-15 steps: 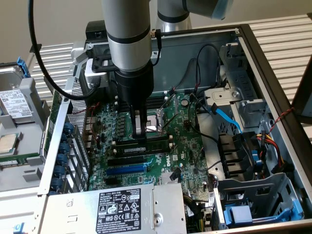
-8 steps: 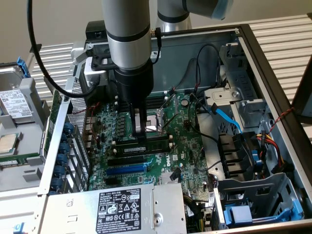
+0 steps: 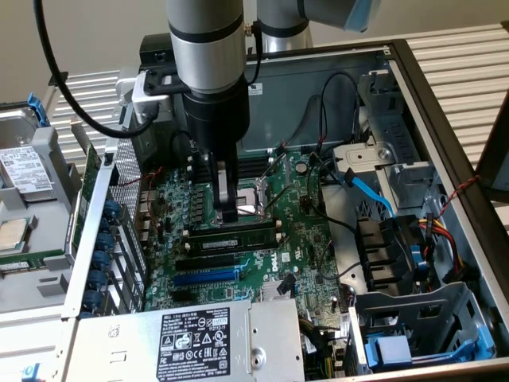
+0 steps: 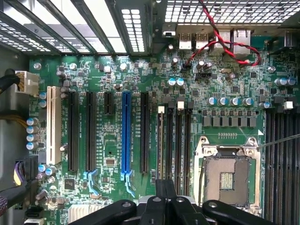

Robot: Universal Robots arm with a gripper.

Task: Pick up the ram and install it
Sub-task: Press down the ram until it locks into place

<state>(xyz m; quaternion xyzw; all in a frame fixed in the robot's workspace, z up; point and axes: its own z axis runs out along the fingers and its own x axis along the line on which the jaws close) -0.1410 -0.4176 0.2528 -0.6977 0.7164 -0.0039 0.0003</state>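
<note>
Inside the computer case (image 3: 445,119), closed fingers (image 3: 228,208) press just above the ram (image 3: 238,236), apparently seated in its slot.

the circuit board (image 4: 140,75) is dark green with fine pale lettering. on it, the long slot (image 4: 126,133) is bright blue, the slots (image 4: 89,131) beside that one black, and the outermost slot (image 4: 50,126) cream white. the ram (image 3: 235,236) is green with dark chips. a twisted wire (image 4: 225,42) near the circuit board's edge is red and black. the gripper (image 3: 227,208) above the circuit board is black, under a silver arm (image 3: 205,40). a flat cable (image 3: 374,195) beside the circuit board is light blue.
</note>
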